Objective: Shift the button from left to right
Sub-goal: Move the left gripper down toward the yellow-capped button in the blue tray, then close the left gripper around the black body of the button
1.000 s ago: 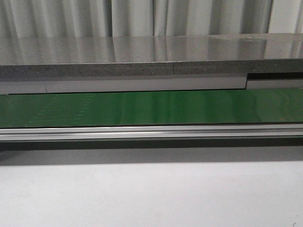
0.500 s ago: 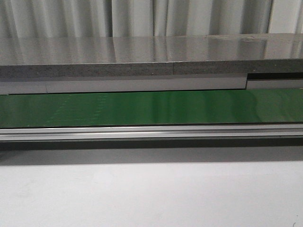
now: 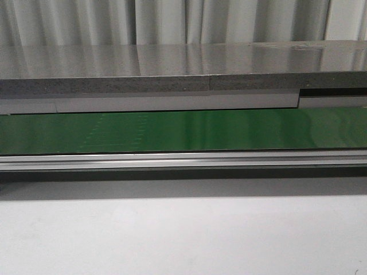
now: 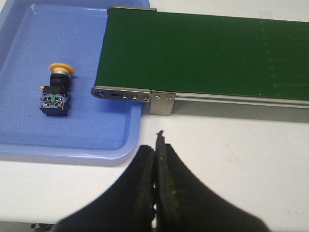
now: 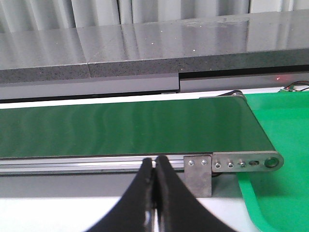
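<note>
black, curved jaws, seemingly rubbery, on both arms.

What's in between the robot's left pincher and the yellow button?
In the left wrist view, the shut left gripper hangs over bare white table. Between it and the button lie only the blue tray's raised rim and bare tray floor.

no readable text, labels or numbers anywhere.

A small industrial test cell or automation lab is showing here: a green conveyor belt (image 3: 183,130) with an aluminium side rail (image 3: 183,160) is running across a white table (image 3: 183,235), plastic trays are sitting at both ends, grey curtains (image 3: 172,22) hanging behind.
</note>
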`<move>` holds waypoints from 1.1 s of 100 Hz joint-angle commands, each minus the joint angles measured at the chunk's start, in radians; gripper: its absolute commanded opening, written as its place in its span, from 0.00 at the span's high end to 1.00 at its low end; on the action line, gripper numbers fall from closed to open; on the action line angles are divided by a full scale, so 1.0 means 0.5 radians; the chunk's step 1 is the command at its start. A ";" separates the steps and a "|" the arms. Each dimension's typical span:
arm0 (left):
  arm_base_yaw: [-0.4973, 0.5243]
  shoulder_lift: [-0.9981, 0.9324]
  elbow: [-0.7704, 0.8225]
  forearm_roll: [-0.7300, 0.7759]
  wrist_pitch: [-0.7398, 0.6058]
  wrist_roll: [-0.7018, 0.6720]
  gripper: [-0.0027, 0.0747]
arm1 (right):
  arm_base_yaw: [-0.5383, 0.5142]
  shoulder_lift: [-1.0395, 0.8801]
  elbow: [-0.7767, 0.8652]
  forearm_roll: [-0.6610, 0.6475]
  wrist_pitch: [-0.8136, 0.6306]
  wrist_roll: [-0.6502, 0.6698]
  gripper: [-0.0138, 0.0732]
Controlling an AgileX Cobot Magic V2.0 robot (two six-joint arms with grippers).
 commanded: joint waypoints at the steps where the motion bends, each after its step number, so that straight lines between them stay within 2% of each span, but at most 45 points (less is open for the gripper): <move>1: -0.003 0.024 -0.073 -0.024 -0.100 -0.011 0.98 | 0.004 -0.039 -0.031 -0.011 -0.166 -0.011 0.92; 6: -0.003 0.024 -0.073 -0.024 -0.096 -0.011 0.94 | 0.004 -0.039 -0.031 -0.011 -0.166 -0.011 0.92; 11: -0.003 0.024 -0.073 -0.024 -0.092 -0.011 0.86 | 0.004 -0.039 -0.031 -0.011 -0.166 -0.011 0.92; 18: -0.003 0.024 -0.073 -0.024 -0.079 -0.011 0.67 | 0.004 -0.039 -0.031 -0.011 -0.166 -0.011 0.92; 23: -0.003 0.024 -0.073 -0.019 -0.067 -0.011 0.48 | 0.004 -0.039 -0.031 -0.011 -0.166 -0.011 0.92; 30: -0.003 0.024 -0.073 -0.016 -0.081 -0.011 0.26 | 0.004 -0.039 -0.031 -0.011 -0.166 -0.011 0.92; 37: -0.003 0.024 -0.073 -0.016 -0.086 -0.011 0.14 | 0.004 -0.039 -0.031 -0.011 -0.166 -0.011 0.92; 56: 0.001 0.027 -0.073 0.023 -0.078 -0.016 0.14 | 0.004 -0.039 -0.031 -0.011 -0.166 -0.011 0.92; 64: 0.001 0.078 -0.105 0.137 -0.035 -0.124 0.14 | 0.004 -0.039 -0.031 -0.011 -0.166 -0.011 0.92; 90: 0.009 0.496 -0.350 0.415 0.008 -0.191 0.17 | 0.004 -0.039 -0.031 -0.011 -0.166 -0.011 0.92; 110: 0.266 0.872 -0.569 0.407 -0.149 -0.206 0.17 | 0.004 -0.039 -0.031 -0.011 -0.166 -0.011 0.92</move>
